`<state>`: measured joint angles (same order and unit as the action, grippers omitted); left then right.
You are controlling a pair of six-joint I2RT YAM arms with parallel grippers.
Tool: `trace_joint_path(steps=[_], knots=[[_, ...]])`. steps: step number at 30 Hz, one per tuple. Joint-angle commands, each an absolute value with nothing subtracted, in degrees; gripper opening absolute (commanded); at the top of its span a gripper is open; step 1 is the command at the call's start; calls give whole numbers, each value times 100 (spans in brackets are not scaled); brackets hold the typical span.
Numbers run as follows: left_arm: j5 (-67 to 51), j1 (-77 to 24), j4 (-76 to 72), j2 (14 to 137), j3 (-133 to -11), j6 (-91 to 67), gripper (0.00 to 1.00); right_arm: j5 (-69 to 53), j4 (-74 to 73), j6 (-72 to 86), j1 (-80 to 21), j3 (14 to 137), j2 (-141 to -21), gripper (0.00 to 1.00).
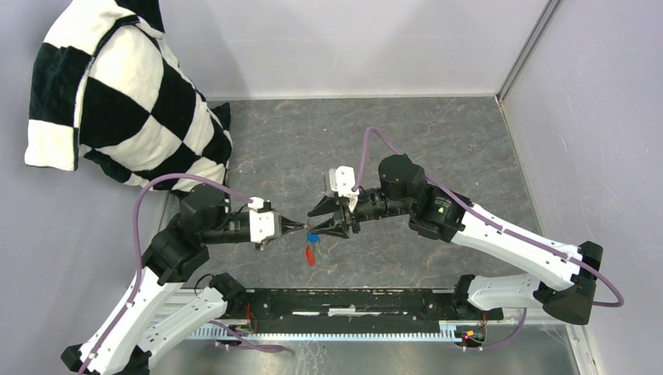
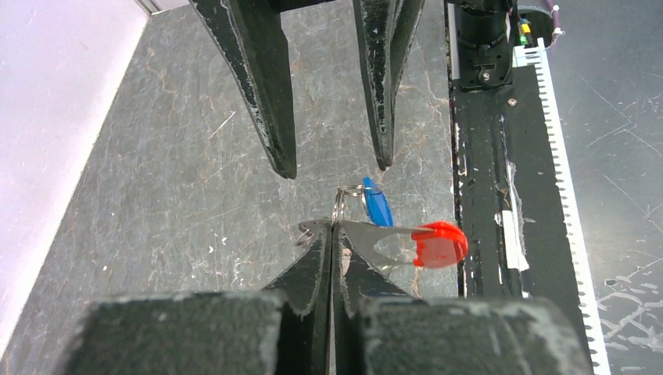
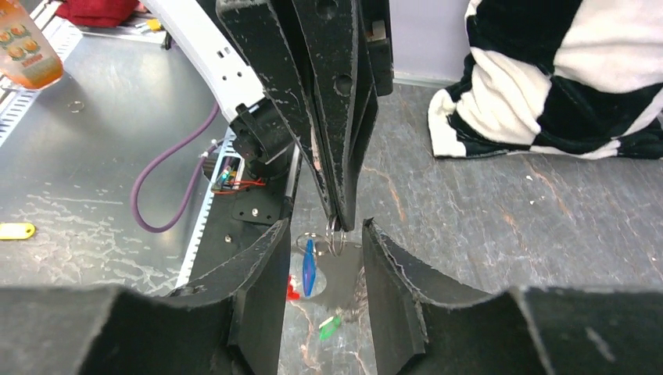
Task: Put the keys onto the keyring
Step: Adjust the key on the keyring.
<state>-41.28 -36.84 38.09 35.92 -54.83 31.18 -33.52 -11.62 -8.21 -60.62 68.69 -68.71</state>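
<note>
The left gripper [image 2: 332, 228] was clamped on the keyring [image 2: 342, 203], a thin metal ring held above the table [image 1: 438, 141]. The blue key [image 2: 378, 205] and red tag [image 2: 439, 244] hung at it. The right gripper [image 3: 320, 258] stood open alongside. The green key [image 3: 329, 326] lay below.

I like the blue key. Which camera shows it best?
The left wrist view: the blue key is close and clear. The right wrist view shows it thin, edge-on. The top view shows just a blue speck.
</note>
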Motion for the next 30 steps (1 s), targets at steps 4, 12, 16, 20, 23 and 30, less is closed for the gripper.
trace_joint_path(steps=[4, 12, 16, 20, 23, 30], knots=[[-4277, -3674, 3586, 3498, -5726, 3172, 2, -3476, -631, -604, -6051, 6809, -7078, 41], [-4312, -3674, 3580, 3419, -5748, 3136, 2, -3424, -741, -752, -6056, 6759, -7118, 28], [-4394, -3674, 3580, 3424, -5765, 3087, 2, -3374, -947, -904, -6056, 6802, -7141, 10], [-4446, -3674, 3571, 3428, -5749, 3046, 2, -3301, -1134, -1103, -6057, 6896, -7115, 0], [-4521, -3674, 3552, 3456, -5748, 2988, 2, -3340, -1241, -1189, -6056, 6960, -7101, 1], [-4726, -3674, 3676, 3572, -5678, 3061, 21, -3340, -1476, -1104, -6056, 7164, -7180, 0]])
